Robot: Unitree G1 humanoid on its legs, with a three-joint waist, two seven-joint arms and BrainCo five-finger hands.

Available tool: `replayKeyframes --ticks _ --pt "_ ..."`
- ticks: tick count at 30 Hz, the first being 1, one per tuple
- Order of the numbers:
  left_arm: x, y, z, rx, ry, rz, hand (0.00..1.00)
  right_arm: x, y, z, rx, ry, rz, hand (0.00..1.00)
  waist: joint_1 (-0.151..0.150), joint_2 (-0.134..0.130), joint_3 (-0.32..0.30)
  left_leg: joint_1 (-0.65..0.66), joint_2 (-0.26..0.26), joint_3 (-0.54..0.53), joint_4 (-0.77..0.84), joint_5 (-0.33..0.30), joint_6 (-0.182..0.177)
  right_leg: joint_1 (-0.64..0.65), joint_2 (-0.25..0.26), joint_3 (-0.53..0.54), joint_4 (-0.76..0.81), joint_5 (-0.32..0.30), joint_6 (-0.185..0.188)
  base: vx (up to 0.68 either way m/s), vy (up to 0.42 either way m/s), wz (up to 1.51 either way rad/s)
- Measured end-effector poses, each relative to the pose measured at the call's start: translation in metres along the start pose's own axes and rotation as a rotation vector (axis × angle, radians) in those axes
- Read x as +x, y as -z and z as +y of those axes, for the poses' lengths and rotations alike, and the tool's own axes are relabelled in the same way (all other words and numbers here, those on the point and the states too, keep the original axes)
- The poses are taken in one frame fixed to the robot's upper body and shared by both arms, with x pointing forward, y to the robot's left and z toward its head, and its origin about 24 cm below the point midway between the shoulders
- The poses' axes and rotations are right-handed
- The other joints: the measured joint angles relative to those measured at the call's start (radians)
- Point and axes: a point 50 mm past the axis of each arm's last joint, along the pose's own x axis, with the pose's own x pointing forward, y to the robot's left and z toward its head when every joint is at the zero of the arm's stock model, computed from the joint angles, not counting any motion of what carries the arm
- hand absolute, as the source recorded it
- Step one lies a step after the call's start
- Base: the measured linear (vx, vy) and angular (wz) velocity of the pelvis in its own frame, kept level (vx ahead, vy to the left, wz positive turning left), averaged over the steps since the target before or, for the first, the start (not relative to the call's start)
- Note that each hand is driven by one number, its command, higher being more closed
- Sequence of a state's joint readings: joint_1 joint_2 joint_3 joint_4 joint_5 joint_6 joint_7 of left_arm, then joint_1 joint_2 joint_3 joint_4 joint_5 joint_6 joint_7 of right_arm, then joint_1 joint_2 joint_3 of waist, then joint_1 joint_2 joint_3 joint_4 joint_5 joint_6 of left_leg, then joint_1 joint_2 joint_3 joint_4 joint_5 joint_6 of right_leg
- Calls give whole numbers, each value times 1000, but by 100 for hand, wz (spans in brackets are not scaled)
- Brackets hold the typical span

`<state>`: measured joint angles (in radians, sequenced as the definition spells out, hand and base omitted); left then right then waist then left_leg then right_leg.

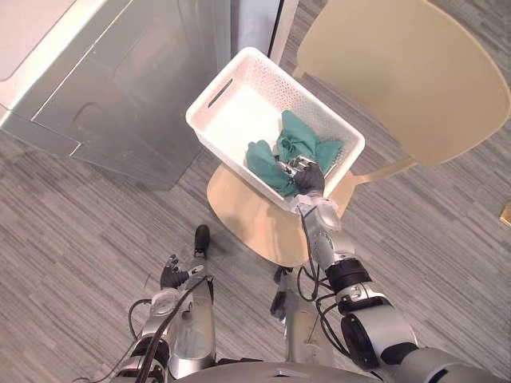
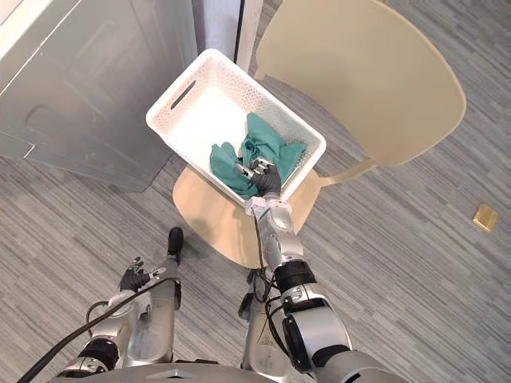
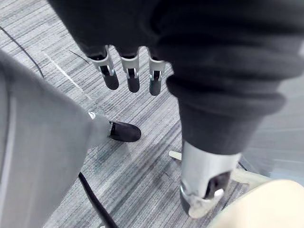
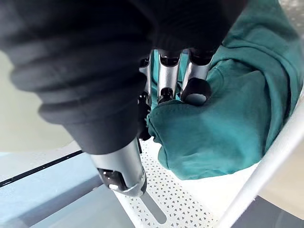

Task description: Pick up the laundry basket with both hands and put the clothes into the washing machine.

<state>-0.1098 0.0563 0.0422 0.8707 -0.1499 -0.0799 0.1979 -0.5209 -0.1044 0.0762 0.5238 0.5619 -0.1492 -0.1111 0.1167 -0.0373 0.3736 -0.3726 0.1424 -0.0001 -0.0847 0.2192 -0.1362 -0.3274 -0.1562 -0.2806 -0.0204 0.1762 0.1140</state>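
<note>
Here the white laundry basket (image 1: pixel 239 120) sits on a wooden chair seat (image 1: pixel 247 215), its far corner near the washing machine (image 1: pixel 120 72), with open floor (image 1: pixel 80 215) around. The right wrist view shows the right hand (image 1: pixel 307 177) with fingers (image 4: pixel 166 78) curled into the teal clothes (image 1: pixel 299 140), bunched under them by the basket's near wall. The left hand (image 3: pixel 132 76) hangs over the floor, fingers relaxed and empty.

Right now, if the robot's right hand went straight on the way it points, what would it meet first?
The crumpled teal cloth in the white perforated plastic basket; the right hand seems to touch it.
</note>
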Motion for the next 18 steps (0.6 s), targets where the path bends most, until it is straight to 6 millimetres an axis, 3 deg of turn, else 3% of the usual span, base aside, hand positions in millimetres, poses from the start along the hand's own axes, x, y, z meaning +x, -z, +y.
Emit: replayKeyframes --ticks 7,11,18 --pt "1 9 16 36 -50 50 0 -3 4 -2 32 8 13 100 -6 -29 -2 22 8 1 3 -1 -1 20 10 2 -4 0 -1 1 -35 -2" --pt "1 12 17 38 -61 66 0 -12 5 0 140 5 -3 100 -9 -30 -2 53 11 3 5 -9 -2 49 14 6 -4 -4 -1 1 -16 -2" --pt "-1 19 28 21 -98 100 0 -30 12 3 347 9 -7 100 -15 -63 -24 95 15 18 6 -19 -7 84 19 18 -7 -13 3 2 -19 -5"
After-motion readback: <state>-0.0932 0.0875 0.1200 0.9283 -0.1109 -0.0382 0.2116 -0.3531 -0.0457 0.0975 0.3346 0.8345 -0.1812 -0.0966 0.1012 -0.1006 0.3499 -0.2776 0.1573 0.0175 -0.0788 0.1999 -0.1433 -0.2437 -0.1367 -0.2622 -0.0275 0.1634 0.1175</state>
